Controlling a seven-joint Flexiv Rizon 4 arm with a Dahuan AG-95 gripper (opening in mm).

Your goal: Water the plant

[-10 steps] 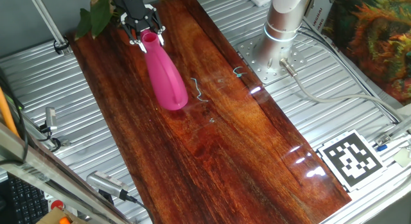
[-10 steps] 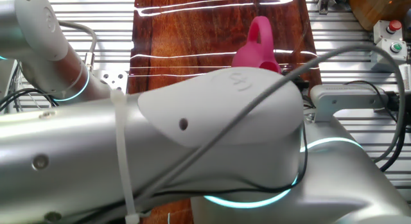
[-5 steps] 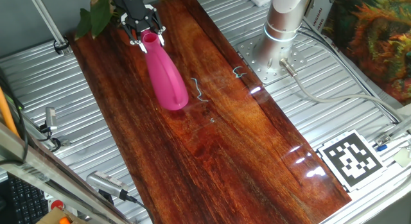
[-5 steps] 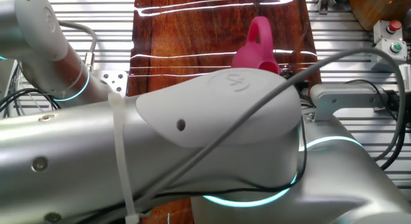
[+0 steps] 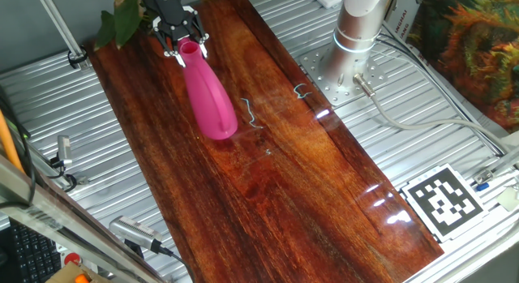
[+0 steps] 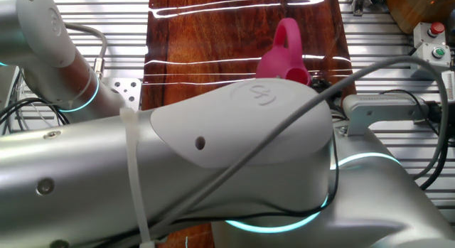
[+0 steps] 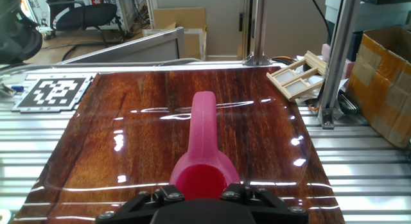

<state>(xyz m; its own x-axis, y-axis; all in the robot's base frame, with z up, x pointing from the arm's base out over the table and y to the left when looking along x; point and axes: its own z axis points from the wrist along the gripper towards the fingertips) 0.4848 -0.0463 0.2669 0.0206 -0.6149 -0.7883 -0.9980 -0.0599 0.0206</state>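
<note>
The pink watering can (image 5: 209,96) stands on the dark wooden tabletop (image 5: 284,177), its narrow top leaning toward the far left corner. My gripper (image 5: 185,46) straddles that top, its fingers against both sides of the neck, so it looks shut on it. In the hand view the gripper body (image 7: 202,208) fills the bottom edge and the can (image 7: 204,140) lies right in front of it; the fingertips are hidden. The plant (image 5: 120,19), a few dark-green leaves, is just behind the gripper at the table's far left corner. In the other fixed view only the can's handle (image 6: 286,35) and part of its body show above my arm (image 6: 213,155).
The robot base column (image 5: 357,27) stands at the table's right side, with cables trailing off. A big orange-and-green printed picture (image 5: 470,40) is at the far right. A black-and-white marker (image 5: 444,202) lies near the front right. A small wooden frame (image 7: 302,73) and a cardboard box (image 7: 385,76) are beyond the table.
The can and the gripper keep their places. In the other fixed view my arm's large link has shifted very slightly.
</note>
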